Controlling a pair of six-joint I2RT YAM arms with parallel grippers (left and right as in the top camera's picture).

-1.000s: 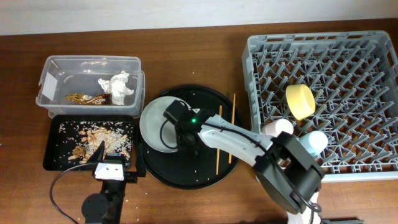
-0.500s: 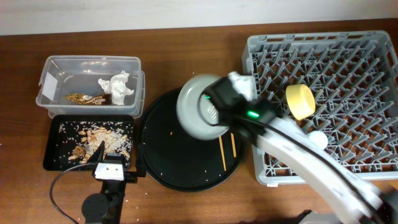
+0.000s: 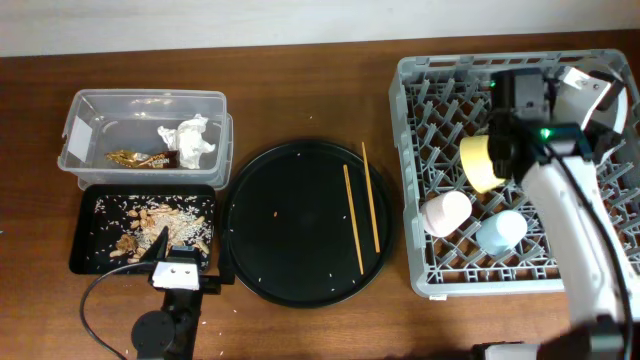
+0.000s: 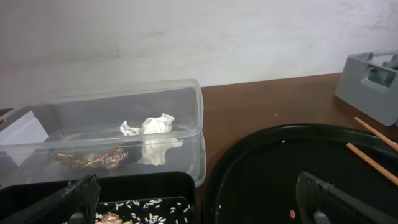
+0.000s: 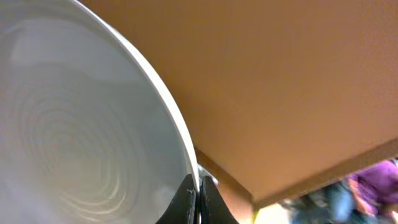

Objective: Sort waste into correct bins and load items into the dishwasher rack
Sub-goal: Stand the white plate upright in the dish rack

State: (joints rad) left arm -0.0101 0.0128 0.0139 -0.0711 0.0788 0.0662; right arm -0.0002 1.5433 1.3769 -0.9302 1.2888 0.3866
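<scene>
My right jaws are pinched shut on the rim of the pale grey plate (image 5: 74,143), holding it above the far side of the dishwasher rack (image 3: 408,180), where the yellow bowl (image 3: 482,163), pink cup (image 3: 446,212) and light blue cup (image 3: 500,232) sit among the pegs. My left jaws stand wide apart low over the desk (image 3: 300,100), facing the clear tub (image 4: 124,118) with the tissue (image 4: 152,140) and wrapper (image 4: 87,158) inside; the two chopsticks (image 3: 353,218) lie on the round black tray (image 3: 270,230)
</scene>
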